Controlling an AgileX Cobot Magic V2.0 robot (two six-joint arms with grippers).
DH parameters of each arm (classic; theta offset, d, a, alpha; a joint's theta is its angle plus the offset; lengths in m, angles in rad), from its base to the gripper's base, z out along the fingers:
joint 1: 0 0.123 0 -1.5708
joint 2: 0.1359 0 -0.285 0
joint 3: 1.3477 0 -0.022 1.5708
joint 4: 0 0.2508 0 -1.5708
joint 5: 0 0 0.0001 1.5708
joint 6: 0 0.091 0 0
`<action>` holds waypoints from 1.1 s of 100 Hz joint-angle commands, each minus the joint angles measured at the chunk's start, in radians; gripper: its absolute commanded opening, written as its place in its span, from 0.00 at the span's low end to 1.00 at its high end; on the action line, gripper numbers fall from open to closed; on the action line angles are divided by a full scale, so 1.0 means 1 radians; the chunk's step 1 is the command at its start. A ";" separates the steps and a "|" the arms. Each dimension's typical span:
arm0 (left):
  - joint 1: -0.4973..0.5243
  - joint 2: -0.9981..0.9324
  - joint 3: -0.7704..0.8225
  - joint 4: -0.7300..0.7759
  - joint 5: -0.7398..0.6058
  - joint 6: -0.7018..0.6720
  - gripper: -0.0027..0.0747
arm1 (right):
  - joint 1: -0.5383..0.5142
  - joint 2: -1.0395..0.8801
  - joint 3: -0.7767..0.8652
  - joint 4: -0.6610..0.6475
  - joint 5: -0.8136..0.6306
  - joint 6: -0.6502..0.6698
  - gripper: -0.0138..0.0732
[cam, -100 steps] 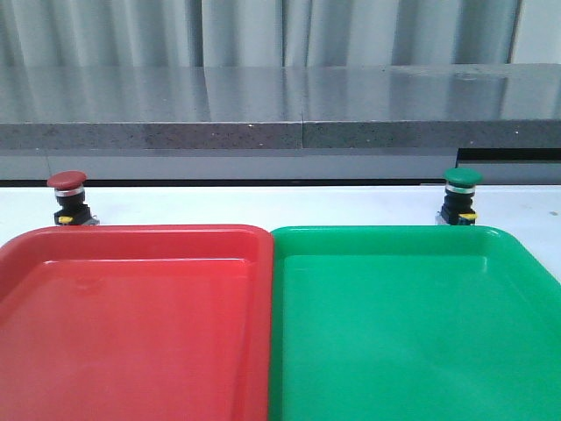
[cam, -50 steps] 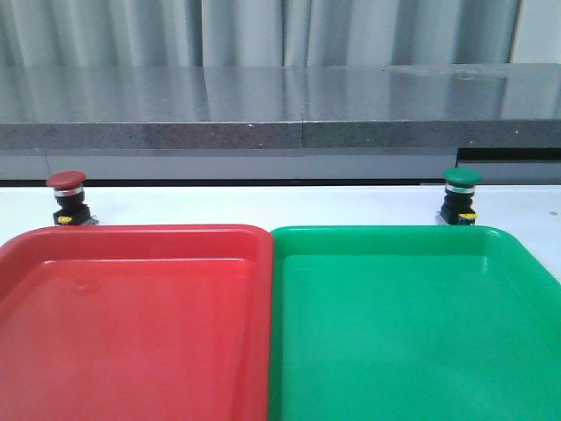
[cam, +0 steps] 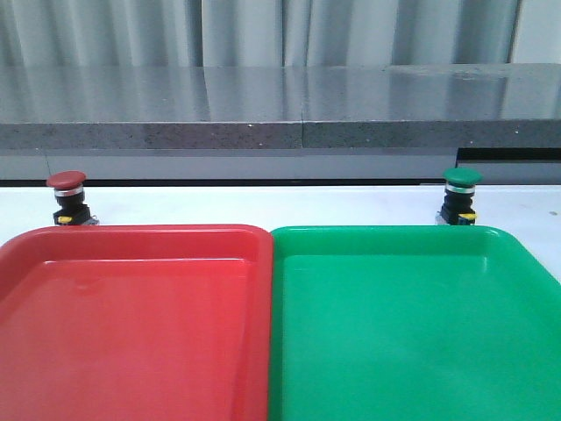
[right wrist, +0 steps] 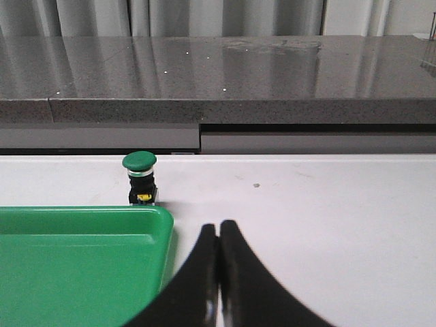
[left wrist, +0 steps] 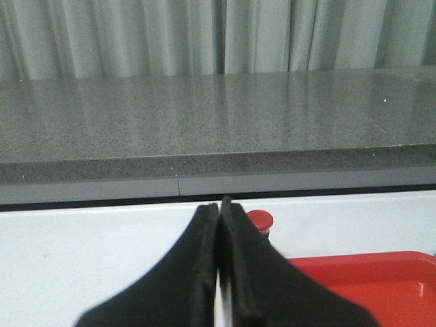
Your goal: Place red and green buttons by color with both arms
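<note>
The red button (cam: 67, 196) stands upright on the white table behind the red tray's far left corner. It shows partly in the left wrist view (left wrist: 260, 219), just beyond my fingers. The green button (cam: 461, 195) stands upright behind the green tray's far right part, and shows in the right wrist view (right wrist: 140, 177). My left gripper (left wrist: 219, 206) is shut and empty, short of the red button. My right gripper (right wrist: 218, 227) is shut and empty, off the green tray's outer side and short of the green button. Neither arm shows in the front view.
The red tray (cam: 245, 235) and the green tray (cam: 298, 235) lie side by side at the front, both without contents. A grey stone ledge (cam: 298, 114) runs along the back of the white table (cam: 263, 206), with curtains behind it.
</note>
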 commanded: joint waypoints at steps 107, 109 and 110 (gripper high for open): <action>-0.038 0.848 -0.484 -0.036 0.126 0.000 0.90 | -0.003 -0.023 -0.019 -0.002 -0.086 0.001 0.10; -0.040 0.861 -0.500 -0.036 0.126 0.000 0.90 | -0.003 -0.023 -0.019 -0.002 -0.086 0.001 0.10; -0.043 0.874 -0.505 -0.036 0.126 0.000 0.90 | -0.003 -0.023 -0.019 -0.002 -0.086 0.001 0.10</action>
